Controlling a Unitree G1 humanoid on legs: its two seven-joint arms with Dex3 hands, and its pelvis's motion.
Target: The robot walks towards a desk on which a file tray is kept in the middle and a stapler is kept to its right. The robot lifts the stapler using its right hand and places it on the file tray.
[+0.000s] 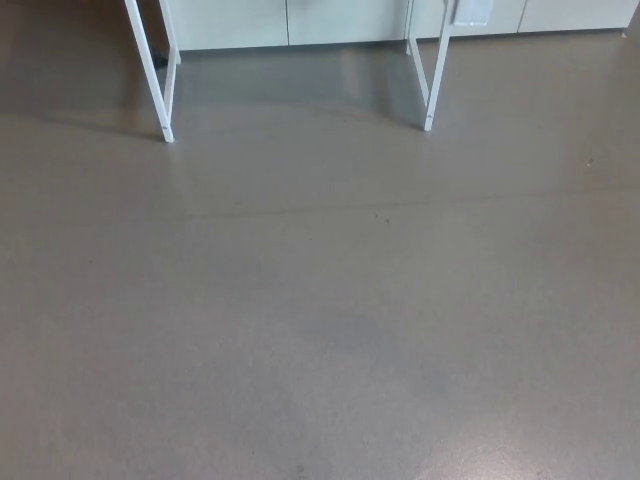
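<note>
Closest, along the bottom edge: flat grey floor (320, 380), smooth and a little shiny, from the left edge right across to the right edge. Lots of open room here for walking, with only floor between the camera and the far end. Halfway up, a thin faint line (300, 212) across the floor, running left to right and rising a little toward the right.

Far off at the top left: a thin white leg (149, 75), leaning, with its foot down on the floor. Just beside it, a second white bar (170, 85), shorter, ending at that same foot. Behind that bar, a small dark bit, too small to tell.

Between the two legs: a wide gap of bare floor, darker near the back. Behind the gap, pale cabinet fronts (340, 20) along the top edge, meeting the floor in a straight line.

Top, right of the middle: another thin white leg (437, 70), leaning the other way, foot on the floor. Near its top, a small white box shape (472, 10), cut off by the picture's edge.

Right of that: more plain floor out to the right edge, with one tiny dark speck (590, 161).

Top of the surface cut off above the picture, so stapler and file tray out of sight. Neither hand in the picture, so cannot tell whether wide, narrow or holding.
</note>
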